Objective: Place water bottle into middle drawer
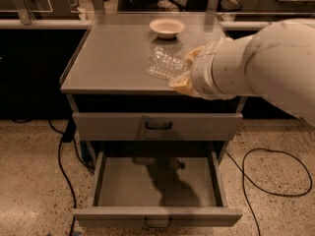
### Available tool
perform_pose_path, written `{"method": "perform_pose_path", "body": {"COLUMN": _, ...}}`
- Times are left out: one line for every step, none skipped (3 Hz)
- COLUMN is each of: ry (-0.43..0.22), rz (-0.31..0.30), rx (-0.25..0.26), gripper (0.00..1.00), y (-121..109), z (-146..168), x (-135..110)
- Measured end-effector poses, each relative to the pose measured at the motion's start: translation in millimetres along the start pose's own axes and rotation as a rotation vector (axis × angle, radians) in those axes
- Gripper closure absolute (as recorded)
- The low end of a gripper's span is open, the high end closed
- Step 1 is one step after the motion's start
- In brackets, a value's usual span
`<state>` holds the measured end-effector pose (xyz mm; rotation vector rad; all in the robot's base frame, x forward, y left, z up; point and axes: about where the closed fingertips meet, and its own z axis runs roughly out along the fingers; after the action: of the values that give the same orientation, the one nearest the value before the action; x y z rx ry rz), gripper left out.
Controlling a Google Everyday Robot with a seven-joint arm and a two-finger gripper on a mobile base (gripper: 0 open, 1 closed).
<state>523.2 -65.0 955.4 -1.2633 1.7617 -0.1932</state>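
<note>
The clear crinkled water bottle (164,64) is held lying sideways just above the front right part of the cabinet top. My gripper (184,73) is shut on the water bottle at its right end; the tan fingers (183,84) show beside the large white arm. The bottle's label band is hidden. The middle drawer (157,215) is pulled open below, with nothing inside but the arm's shadow. The grey drawer front above it (157,126) is closed.
A shallow cream bowl (167,27) sits at the back of the grey cabinet top (113,58). Black cables (268,176) lie on the speckled floor on both sides of the cabinet. A counter with rails runs behind.
</note>
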Motion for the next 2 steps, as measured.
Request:
{"method": "perform_pose_path", "body": {"ry": 0.033, "rz": 0.014, "rx": -0.086, "gripper": 1.0, "y": 16.4, "z": 14.8, "x": 15.8}}
{"method": "perform_pose_path", "body": {"ry": 0.034, "rz": 0.014, "rx": -0.086, "gripper": 1.0, "y": 16.4, "z": 14.9, "x": 15.8}}
